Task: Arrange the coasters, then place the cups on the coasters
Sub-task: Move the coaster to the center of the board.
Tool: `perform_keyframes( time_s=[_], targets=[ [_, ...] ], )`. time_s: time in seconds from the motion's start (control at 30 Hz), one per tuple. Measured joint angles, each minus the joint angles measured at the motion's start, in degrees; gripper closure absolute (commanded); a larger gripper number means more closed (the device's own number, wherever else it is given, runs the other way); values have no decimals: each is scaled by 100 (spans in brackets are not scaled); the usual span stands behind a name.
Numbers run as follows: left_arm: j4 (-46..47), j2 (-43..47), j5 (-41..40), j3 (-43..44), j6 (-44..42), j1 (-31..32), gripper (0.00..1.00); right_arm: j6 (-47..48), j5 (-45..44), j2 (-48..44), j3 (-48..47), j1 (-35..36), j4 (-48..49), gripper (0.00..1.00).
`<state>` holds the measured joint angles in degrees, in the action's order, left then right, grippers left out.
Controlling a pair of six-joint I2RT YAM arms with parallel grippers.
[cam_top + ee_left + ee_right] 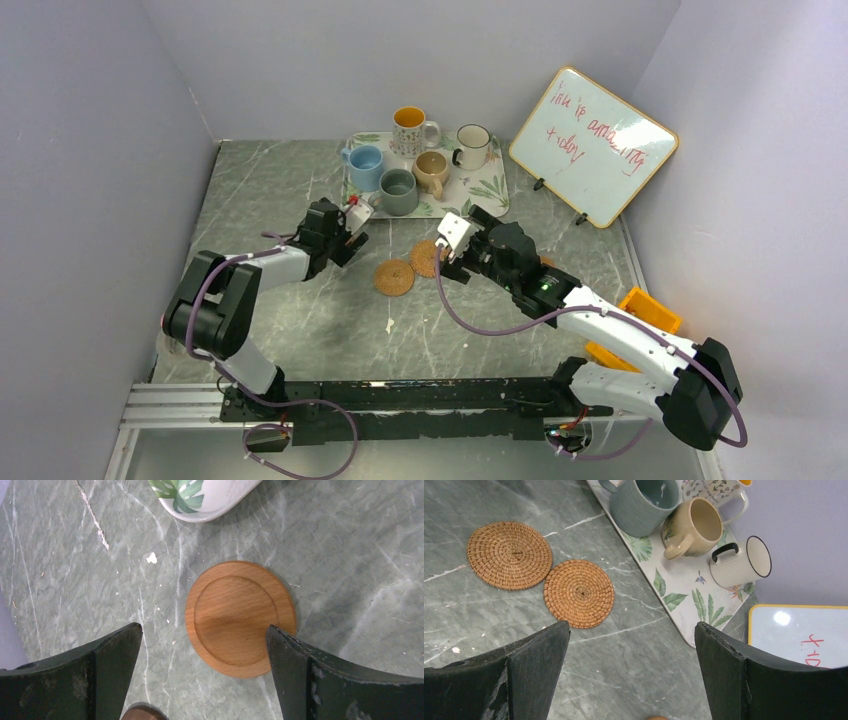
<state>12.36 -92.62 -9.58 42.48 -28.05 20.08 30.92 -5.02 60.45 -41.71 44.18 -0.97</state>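
Both arms start from their bases at the near edge of the table (pixel 300 330) and reach forward with bent elbows, leaning toward each other. On the left arm, the left gripper (pixel 202 630) points down with its jaws spread wide and it holds nothing. Under it a smooth wooden coaster (pixel 240 618) lies flat on the table. One finger (pixel 300 670) covers a part of its rim in the wrist view, but I cannot tell if it touches the wood.

On the right arm, the right gripper (pixel 631 627) is also wide open and empty, above bare table. Just beyond it two woven coasters (pixel 509 555) (pixel 579 593) lie side by side, their rims touching or almost touching.

Farther back the leaf-print tray (pixel 480 185) carries all five cups, upright: the light blue cup (pixel 365 167), the grey-green cup (pixel 398 191), the tan cup (pixel 431 172), the white cup (pixel 472 146) with a dark rim, and the patterned cup (pixel 410 128). To the far right, a whiteboard (pixel 592 145) stands tilted.
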Motion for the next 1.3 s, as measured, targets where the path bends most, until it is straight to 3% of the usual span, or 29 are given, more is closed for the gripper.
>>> perform_keyframes(
  time_s=[1.3],
  targets=[
    [-876,1414,402,-975,-627,11,0,22,22,74,15,28,2,2]
  ],
)
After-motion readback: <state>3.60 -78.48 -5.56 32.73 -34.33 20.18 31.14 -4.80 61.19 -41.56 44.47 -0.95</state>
